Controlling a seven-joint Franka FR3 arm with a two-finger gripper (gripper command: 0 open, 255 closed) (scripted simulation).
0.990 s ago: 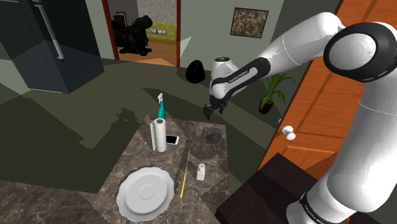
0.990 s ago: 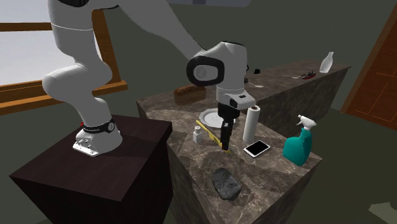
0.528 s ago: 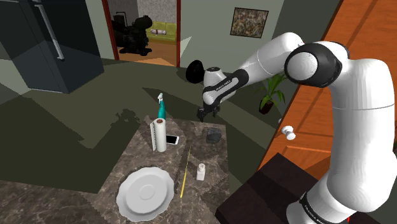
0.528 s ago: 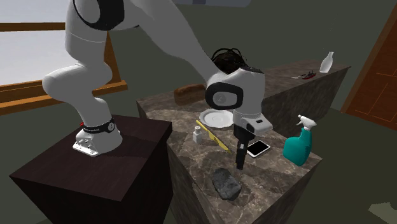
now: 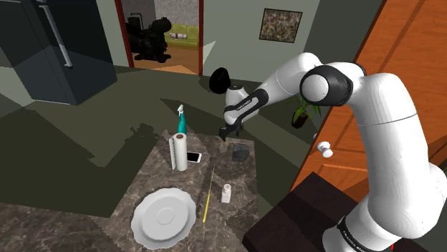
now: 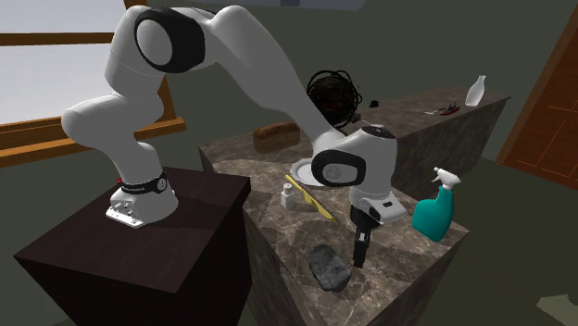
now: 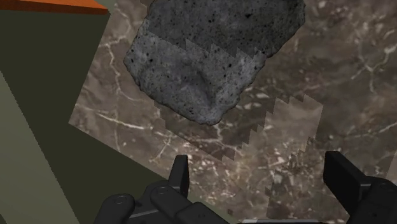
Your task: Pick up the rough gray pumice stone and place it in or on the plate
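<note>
One rough grey pumice stone point(image 7: 203, 63) on the marble counter point(image 7: 318, 95), just beyond the spread-apart tool point(image 7: 259, 164), the two not touching.

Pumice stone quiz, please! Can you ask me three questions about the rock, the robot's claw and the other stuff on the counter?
1. True or false: the claw is clasping the pumice stone.
2. What colour is the spray bottle? A teal, B red, C yellow.
3. Fill in: the pumice stone lies on the marble ___, not on the plate.

Key:
1. False. The claw's fingers stand open and the stone lies just ahead of them, untouched.
2. A.
3. Counter.
</note>
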